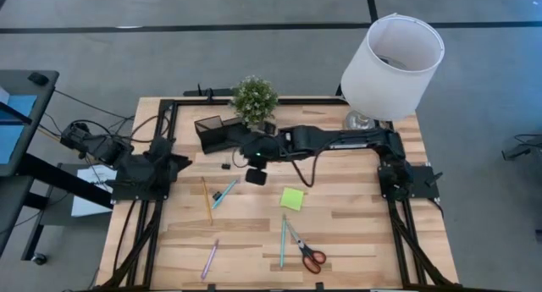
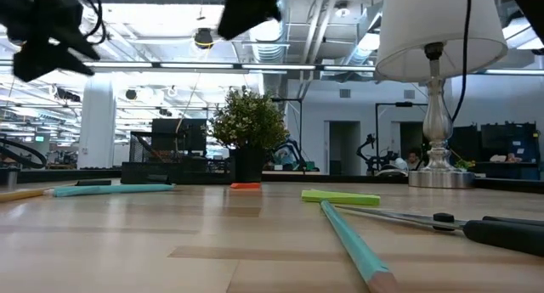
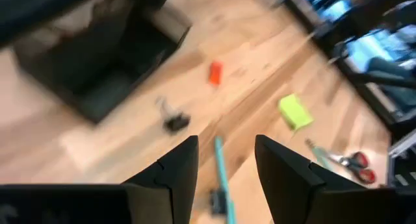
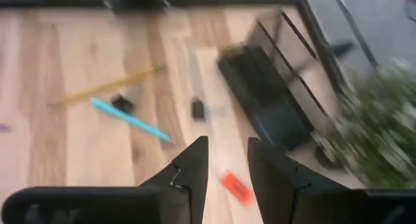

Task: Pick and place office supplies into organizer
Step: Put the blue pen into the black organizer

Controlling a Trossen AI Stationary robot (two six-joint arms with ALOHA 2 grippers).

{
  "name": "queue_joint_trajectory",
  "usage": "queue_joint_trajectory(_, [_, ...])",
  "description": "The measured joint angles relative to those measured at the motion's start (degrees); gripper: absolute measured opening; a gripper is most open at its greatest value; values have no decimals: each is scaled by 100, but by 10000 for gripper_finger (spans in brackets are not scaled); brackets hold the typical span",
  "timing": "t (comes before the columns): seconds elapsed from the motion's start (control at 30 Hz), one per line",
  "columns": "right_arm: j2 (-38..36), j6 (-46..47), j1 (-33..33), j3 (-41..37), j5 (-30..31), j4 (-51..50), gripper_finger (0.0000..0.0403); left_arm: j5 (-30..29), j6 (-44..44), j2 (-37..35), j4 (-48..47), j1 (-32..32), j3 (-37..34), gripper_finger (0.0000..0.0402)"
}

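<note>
1. While the right tool point(image 4: 224, 160) hovers beside the organizer point(image 1: 213, 133), its fingers stand apart, holding nothing.
2. Left tool point(image 3: 224, 160): apart, empty.
3. Scissors point(image 1: 306, 250), sticky-note square point(image 1: 292, 199) and pens lie on the worktop point(image 1: 356, 233).

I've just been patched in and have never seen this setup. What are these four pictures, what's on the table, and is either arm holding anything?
Two dark robot arms work at a wooden table. One picture looks straight down, one looks level across the tabletop, and one comes from each arm's wrist.

The right tool reaches across beside the black organizer and potted plant; its fingers are apart and nothing sits between them. The left tool moves at the left edge, also empty.

Loose on the table: a lime-green sticky-note pad, red-handled scissors, teal pens, a yellow pencil, a pink pen, a small red piece and a small black clip. A white lamp stands at the back.
</note>
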Motion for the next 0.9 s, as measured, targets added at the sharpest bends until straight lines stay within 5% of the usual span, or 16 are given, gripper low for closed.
queue_joint_trajectory(0.13, [-186,252,163,0,526,-546,102,300,-871,351,-440,2,0,145])
queue_joint_trajectory(0.33, [-269,740,395,-1,1593,-1495,102,327,-1015,949,-332,2,0,145])
queue_joint_trajectory(0.57, [-541,1637,568,-8,2640,-2955,102,720,940,1852,904,2,0,145])
queue_joint_trajectory(0.7, [-939,2553,665,-2,3158,-3795,102,1493,1246,2461,1469,2,0,145])
queue_joint_trajectory(0.9, [-1708,2765,806,-539,3372,-3381,102,2781,1110,3510,1651,-234,0,145])
